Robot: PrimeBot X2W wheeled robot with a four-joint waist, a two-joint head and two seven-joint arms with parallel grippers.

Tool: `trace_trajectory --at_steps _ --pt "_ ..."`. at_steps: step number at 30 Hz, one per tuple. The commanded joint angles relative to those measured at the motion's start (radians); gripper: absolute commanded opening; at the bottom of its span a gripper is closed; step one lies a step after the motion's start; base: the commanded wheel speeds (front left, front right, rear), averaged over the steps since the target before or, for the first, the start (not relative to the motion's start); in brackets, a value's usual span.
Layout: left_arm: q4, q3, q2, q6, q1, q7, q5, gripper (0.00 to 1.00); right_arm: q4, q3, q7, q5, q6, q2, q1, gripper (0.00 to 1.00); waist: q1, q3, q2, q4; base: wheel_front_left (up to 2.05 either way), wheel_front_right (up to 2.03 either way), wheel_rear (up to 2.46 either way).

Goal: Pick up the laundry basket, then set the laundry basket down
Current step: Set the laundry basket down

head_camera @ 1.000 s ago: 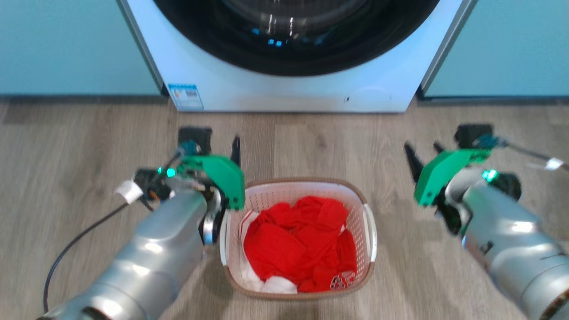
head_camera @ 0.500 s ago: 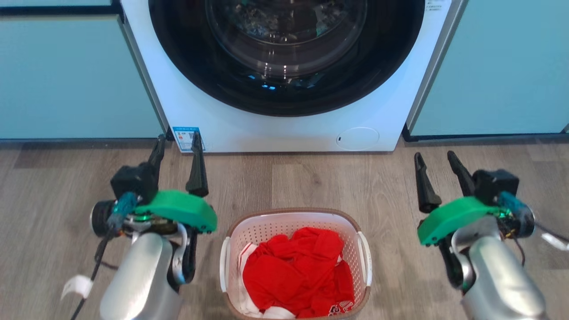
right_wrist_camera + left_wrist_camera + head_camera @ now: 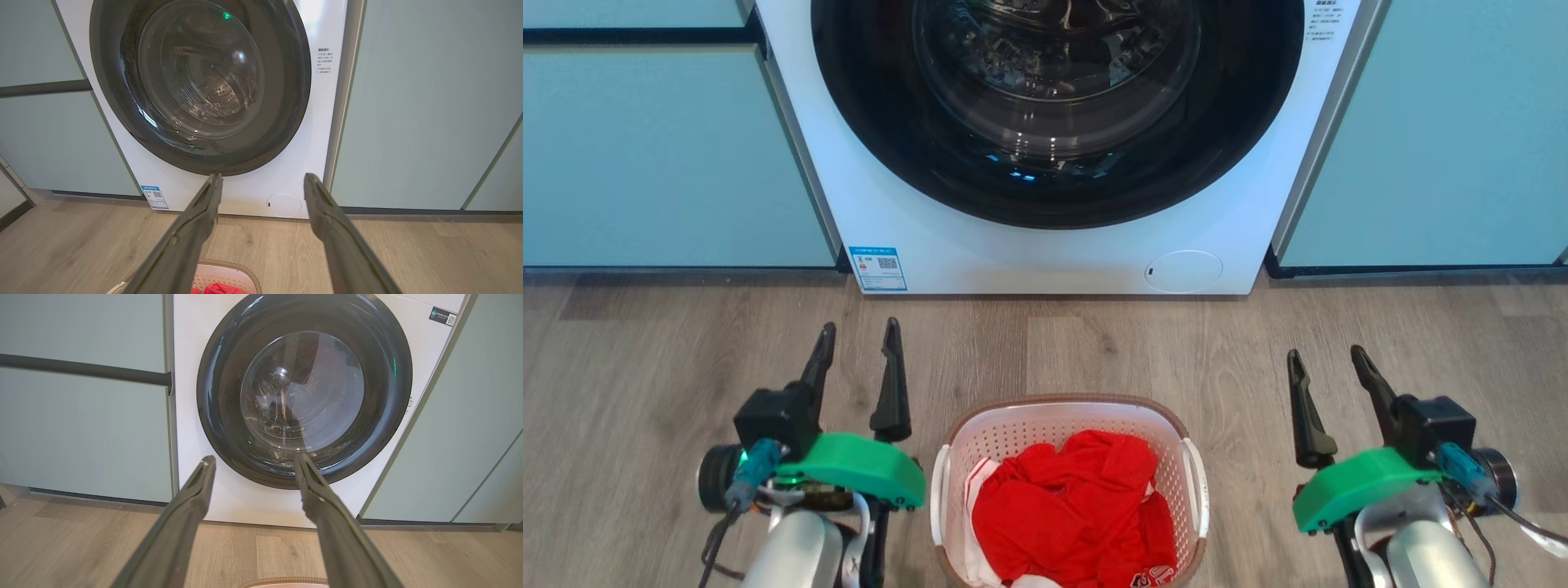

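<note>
The laundry basket, white perforated plastic with a brown rim, stands on the wooden floor at the bottom middle of the head view, heaped with red cloth. Its far rim peeks into the left wrist view and the right wrist view. My left gripper is open to the basket's left, fingers pointing toward the washer, touching nothing. My right gripper is open to the basket's right, likewise holding nothing. Both hover apart from the white side handles.
A white front-loading washer with a dark round door stands straight ahead, its door shut. Pale blue-green cabinet fronts flank it on both sides. Bare wooden floor lies between the basket and the washer.
The head camera has tilted up, showing more of the washer. Both grippers have swung outward away from the basket and now point forward, drawn back lower in the view.
</note>
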Motion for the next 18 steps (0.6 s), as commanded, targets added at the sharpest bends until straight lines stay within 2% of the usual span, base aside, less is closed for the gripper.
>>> trace_trajectory --at_steps 1,9,18 --pt "-0.046 0.022 0.004 -0.007 -0.032 -0.006 -0.004 1.00 -0.046 0.012 -0.012 -0.009 0.002 0.007 -0.018 1.00 0.0001 -0.001 0.0000 -0.001 0.00 0.00 0.00" --pt "-0.055 -0.008 0.004 -0.004 -0.016 -0.006 0.088 1.00 -0.065 0.031 -0.012 -0.025 0.002 0.010 0.013 1.00 0.0001 0.002 0.0000 -0.007 0.00 0.00 0.00" --pt "-0.029 -0.012 0.004 -0.016 -0.012 -0.006 0.103 1.00 -0.075 0.021 -0.012 -0.024 0.002 0.010 0.032 1.00 0.0001 0.004 0.0000 -0.002 0.00 0.00 0.00"
